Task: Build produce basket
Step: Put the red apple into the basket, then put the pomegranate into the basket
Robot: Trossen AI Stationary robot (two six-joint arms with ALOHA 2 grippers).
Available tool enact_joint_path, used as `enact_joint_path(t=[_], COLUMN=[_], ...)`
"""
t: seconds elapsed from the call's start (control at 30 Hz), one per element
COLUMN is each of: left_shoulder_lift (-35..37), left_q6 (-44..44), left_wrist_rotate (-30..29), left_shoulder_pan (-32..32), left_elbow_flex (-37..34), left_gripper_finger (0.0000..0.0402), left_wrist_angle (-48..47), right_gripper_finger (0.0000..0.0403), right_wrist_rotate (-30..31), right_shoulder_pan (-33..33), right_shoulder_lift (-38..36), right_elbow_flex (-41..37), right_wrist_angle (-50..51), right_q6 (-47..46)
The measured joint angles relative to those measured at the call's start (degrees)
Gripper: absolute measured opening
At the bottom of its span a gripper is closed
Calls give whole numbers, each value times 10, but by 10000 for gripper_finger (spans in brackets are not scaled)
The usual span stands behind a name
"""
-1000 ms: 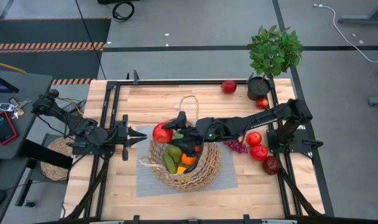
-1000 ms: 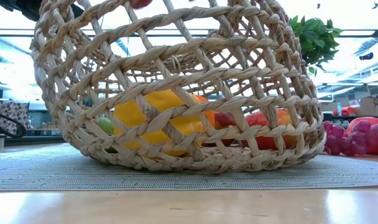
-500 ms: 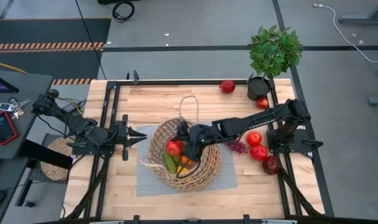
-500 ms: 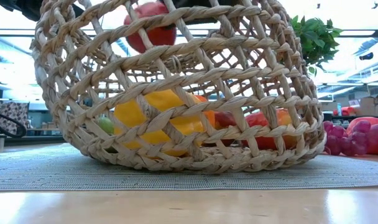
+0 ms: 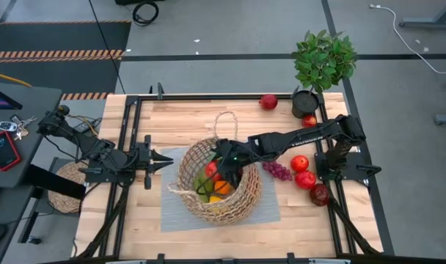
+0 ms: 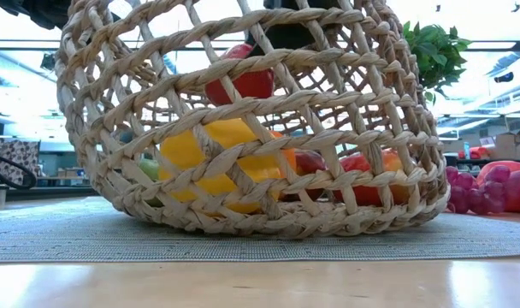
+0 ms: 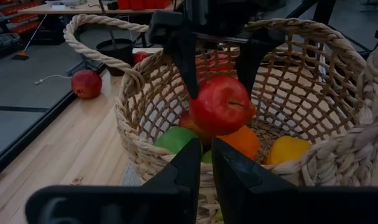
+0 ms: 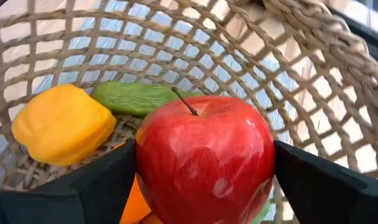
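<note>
Now inside the large round tan open-weave wicker basket at frame centre: right claw clamped on a shiny red apple, above yellow, green, orange produce. Left claw narrow, left of basket, over bench.

tan open-weave basket; red apple; yellow pepper.

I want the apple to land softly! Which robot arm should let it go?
The right one. Its hand already holds the red apple inside the basket, above the other produce. The left hand waits shut outside the basket.
</note>
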State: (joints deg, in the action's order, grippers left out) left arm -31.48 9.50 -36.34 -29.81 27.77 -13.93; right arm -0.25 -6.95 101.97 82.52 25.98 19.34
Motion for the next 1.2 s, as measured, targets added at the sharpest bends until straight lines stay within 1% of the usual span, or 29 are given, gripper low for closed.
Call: enact_joint_path(t=[0.13, 0.27, 0.4, 0.5, 0.6, 0.77, 0.87, 0.93, 1.03, 1.1, 1.2], left_shoulder_lift=[0, 0, 0, 0, 0, 0, 0, 0, 0, 0, 0], left_q6=[0, 0, 0, 0, 0, 0, 0, 0, 0, 0, 0], left_wrist_rotate=[0, 0, 0, 0, 0, 0, 0, 0, 0, 0, 0], left_shoulder_pan=[0, 0, 0, 0, 0, 0, 0, 0, 0, 0, 0], left_elbow_flex=[0, 0, 0, 0, 0, 0, 0, 0, 0, 0, 0], left_gripper_finger=[48, 48, 48, 48, 48, 48, 48, 48, 48, 48, 48], left_wrist_angle=[0, 0, 0, 0, 0, 0, 0, 0, 0, 0, 0], right_gripper_finger=[395, 395, 399, 394, 387, 375, 368, 364, 360, 358, 354], right_wrist_rotate=[0, 4, 65, 100, 147, 271, 318, 336, 339, 351, 378], right_shoulder_pan=[0, 1, 0, -1, -1, 3, 13, 27, 57, 77, 108], right_shoulder_lift=[0, 0, -11, -36, -66, -129, -165, -186, -213, -231, -259], right_elbow_flex=[0, 0, 0, 0, 0, 0, 0, 0, -17, -50, -124], right_wrist_angle=[0, -2, -22, -56, -81, -72, -34, 11, 64, 76, 68], right_q6=[-30, -59, -34, -14, -13, -40, -77, -107, -161, -189, -221])
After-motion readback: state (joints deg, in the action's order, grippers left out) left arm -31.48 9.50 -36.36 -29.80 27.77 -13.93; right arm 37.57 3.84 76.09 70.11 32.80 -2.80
